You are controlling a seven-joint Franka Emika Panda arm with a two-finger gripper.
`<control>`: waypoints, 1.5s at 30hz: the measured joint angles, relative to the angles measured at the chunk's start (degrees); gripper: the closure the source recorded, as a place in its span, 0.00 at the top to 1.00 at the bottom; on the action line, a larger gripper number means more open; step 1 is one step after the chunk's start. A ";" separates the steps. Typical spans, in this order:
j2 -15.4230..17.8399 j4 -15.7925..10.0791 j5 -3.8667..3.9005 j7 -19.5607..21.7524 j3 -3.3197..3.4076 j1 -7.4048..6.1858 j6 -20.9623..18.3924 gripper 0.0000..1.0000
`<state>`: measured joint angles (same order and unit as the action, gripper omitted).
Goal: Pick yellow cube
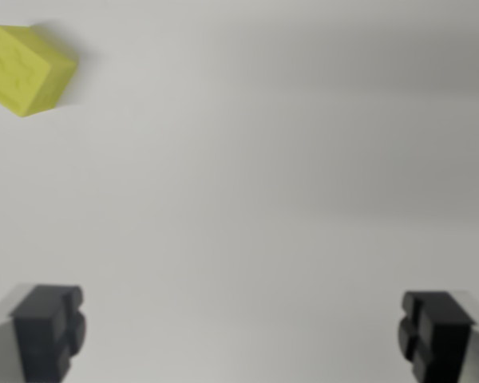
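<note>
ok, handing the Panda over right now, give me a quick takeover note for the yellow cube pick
Gripper: open, jaws wide apart at the bottom corners of the wrist view, nothing between them.
Yellow cube: sits on the plain white surface at the wrist view's top left, well off the gripper's centre line, not touched.
Done: nothing grasped yet.
Left: shift toward the cube so it lies between the jaws, likely turn to match its skewed faces, descend, close, lift.

bare pale surface [255,183], yellow cube [28,69] sole obstacle, upper left
</note>
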<state>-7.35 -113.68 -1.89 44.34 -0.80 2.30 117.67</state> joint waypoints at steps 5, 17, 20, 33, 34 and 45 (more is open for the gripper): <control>-0.04 -0.01 0.00 0.23 0.00 -0.04 0.09 1.00; -2.11 -1.33 -0.02 6.68 -0.04 -2.38 4.03 1.00; -2.76 -1.63 -0.03 8.39 -0.04 -3.07 5.12 1.00; -5.87 -2.42 -0.03 15.58 -0.04 -5.88 9.56 1.00; -6.15 -2.46 -0.03 16.17 -0.04 -6.12 9.91 1.00; -9.36 -2.48 0.07 22.55 -0.03 -8.55 13.54 1.00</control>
<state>-16.71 -116.16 -1.82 66.90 -0.83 -6.25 131.20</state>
